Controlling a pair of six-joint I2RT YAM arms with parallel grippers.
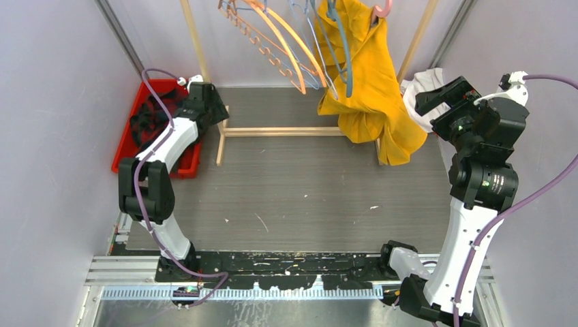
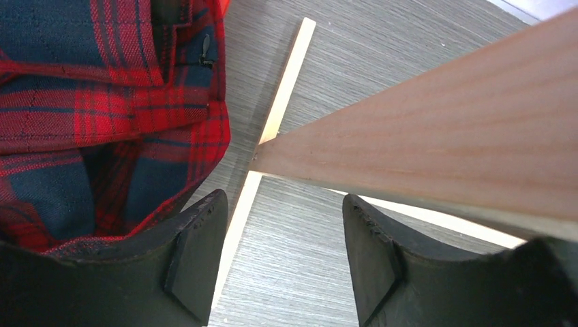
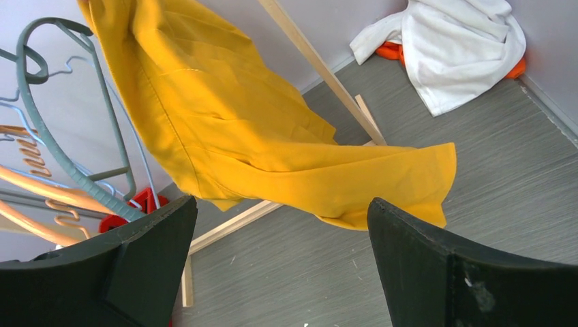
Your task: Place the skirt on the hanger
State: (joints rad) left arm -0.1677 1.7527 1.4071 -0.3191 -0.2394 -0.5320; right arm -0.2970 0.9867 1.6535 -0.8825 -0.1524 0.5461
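A yellow skirt (image 1: 371, 88) hangs from the rack's top at the back right, with a pink hanger hook (image 1: 382, 8) above it. It fills the upper right wrist view (image 3: 238, 129). Several empty hangers (image 1: 286, 41) hang to its left, among them a grey-green one (image 3: 61, 150). My right gripper (image 1: 428, 101) is open and empty, just right of the skirt's lower edge and clear of it (image 3: 283, 208). My left gripper (image 1: 218, 112) is open and empty at the foot of the rack's left post (image 2: 283, 204).
A red bin (image 1: 123, 162) at the back left holds a red and navy plaid garment (image 2: 102, 102). The wooden rack's crossbar (image 1: 286, 131) lies on the table and its post (image 2: 443, 143) is close above my left fingers. A white cloth (image 3: 457, 48) lies in the back right corner.
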